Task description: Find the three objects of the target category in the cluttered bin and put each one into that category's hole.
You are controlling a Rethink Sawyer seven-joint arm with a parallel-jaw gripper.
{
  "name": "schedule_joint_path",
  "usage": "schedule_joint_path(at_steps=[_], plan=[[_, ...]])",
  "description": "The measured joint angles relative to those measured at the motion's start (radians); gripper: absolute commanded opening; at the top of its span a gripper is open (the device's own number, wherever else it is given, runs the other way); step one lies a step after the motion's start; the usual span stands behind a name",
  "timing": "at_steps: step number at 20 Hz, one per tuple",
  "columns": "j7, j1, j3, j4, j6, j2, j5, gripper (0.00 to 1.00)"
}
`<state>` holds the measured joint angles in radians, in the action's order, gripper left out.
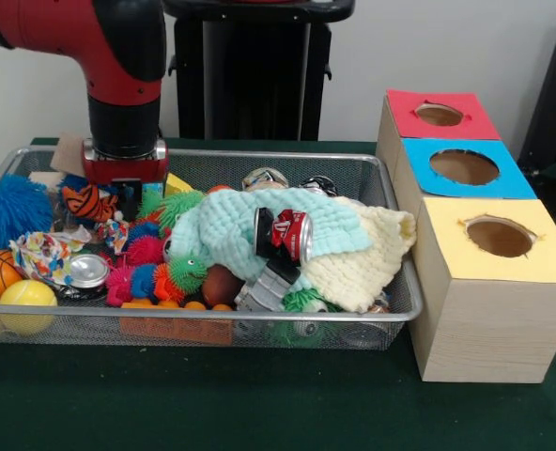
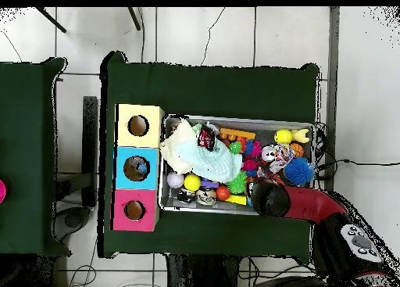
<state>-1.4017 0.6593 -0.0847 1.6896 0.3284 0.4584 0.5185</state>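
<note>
The bin [image 1: 372,169], heaped with clutter, sits on the counter [image 1: 259,404] beside the blue hole [image 1: 464,166]; the end effector [image 1: 126,188], grip state hidden, is down among toys, apparently searching, a pick next.

End effector [image 1: 126,191] inside cluttered bin [image 1: 259,322].

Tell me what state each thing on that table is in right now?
Wire bin: full, heaped with toys and cloths.
Red can: lying on its side on the mint cloth.
Blue-topped hole: open.
Red-topped hole: open.
Yellow-topped hole: open.
Tool: lowered into the bin, fingers hidden.
</note>
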Motion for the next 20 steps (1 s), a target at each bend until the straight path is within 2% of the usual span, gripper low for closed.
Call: schedule_joint_path(at_steps=[5,9,16,20], plan=[[-0.001,-0.037,0.034,0.0,-0.001,0.004,-0.026,0.0],[-0.022,-0.11,0.078,0.008,-0.013,0.008,-0.088,0.0],[-0.115,-0.234,0.126,0.051,-0.014,0.015,-0.205,0.0],[-0.203,-0.315,0.152,0.1,-0.014,0.017,-0.292,0.0]])
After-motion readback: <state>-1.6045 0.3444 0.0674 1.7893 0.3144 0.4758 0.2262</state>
